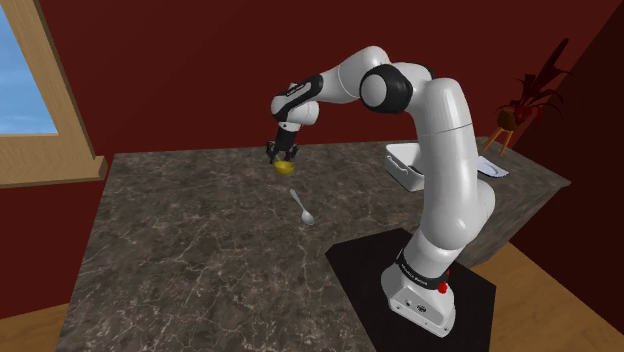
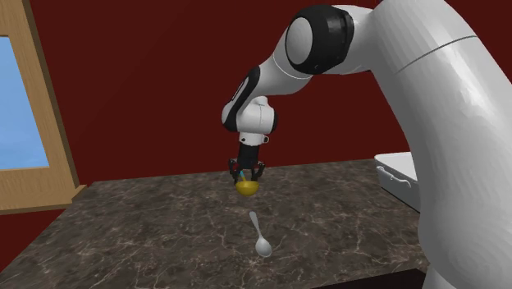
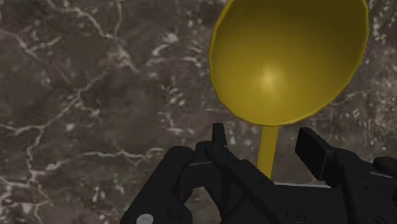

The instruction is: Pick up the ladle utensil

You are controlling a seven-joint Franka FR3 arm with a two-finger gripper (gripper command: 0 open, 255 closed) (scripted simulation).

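1. Yellow round-bowled ladle point(image 3: 286, 57) stood under the jaws, which were open around its thin handle, on the dark marbled table point(image 1: 180, 230).
2. Resting just beyond the small silver spoon point(image 1: 303, 209), it probably called for a straight, steady lift with a firm grip.

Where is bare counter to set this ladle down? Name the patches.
Free: the broad counter stretch between the window sill and the spoon, plus the strip behind the ladle along the red wall. Crowded: near the white tray and the arm's stand.
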